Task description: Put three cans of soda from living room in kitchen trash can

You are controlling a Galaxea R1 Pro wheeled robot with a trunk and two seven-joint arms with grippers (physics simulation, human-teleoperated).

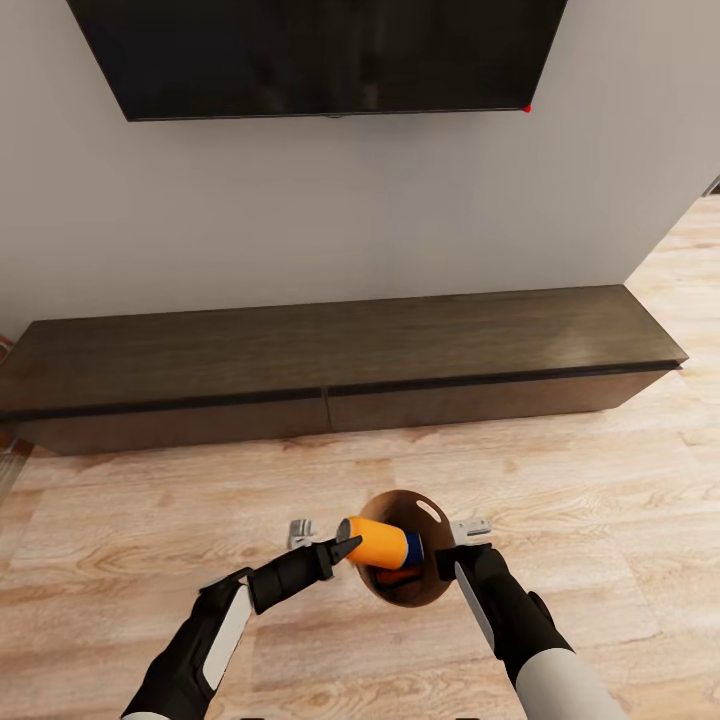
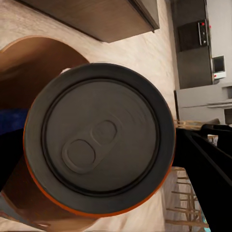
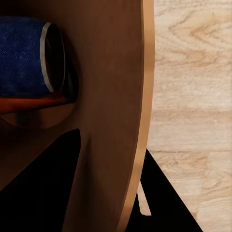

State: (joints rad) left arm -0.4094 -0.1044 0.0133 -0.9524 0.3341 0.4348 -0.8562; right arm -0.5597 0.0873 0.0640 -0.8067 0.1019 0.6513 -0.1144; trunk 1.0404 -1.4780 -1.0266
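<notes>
Reaching arms: we hold both arms forward and low over the pale wood plank floor (image 1: 560,470), forearms angled inward so they meet at the round brown-lined bin (image 1: 395,508).
Left arm: our left gripper (image 1: 345,549) points toward the bin's mouth with its dark fingers clamped on a bright orange soda can with a dark grey top (image 1: 378,541), the can lying on its side at the bin's rim, its far end already past the rim.
Right arm: our right gripper (image 1: 452,552) grips the bin's rim on the right side, one finger inside the wall and one outside, holding the bin tipped with its mouth toward us.
Bin contents: a dark blue soda can (image 3: 24,57) lies inside, with an orange can (image 3: 31,101) just beside it.
Left wrist view: it gives us the held can's dark grey top (image 2: 99,140) end-on, pull-tab visible, with the bin's brown inside (image 2: 34,63) behind it, and grey kitchen cabinets (image 2: 193,53) far off.
Right wrist view: it gives us the bin wall edge-on between the jaws.
Head view: it gives us the long dark low cabinet (image 1: 330,360) against the wall and the black wall TV (image 1: 320,55) above it.
</notes>
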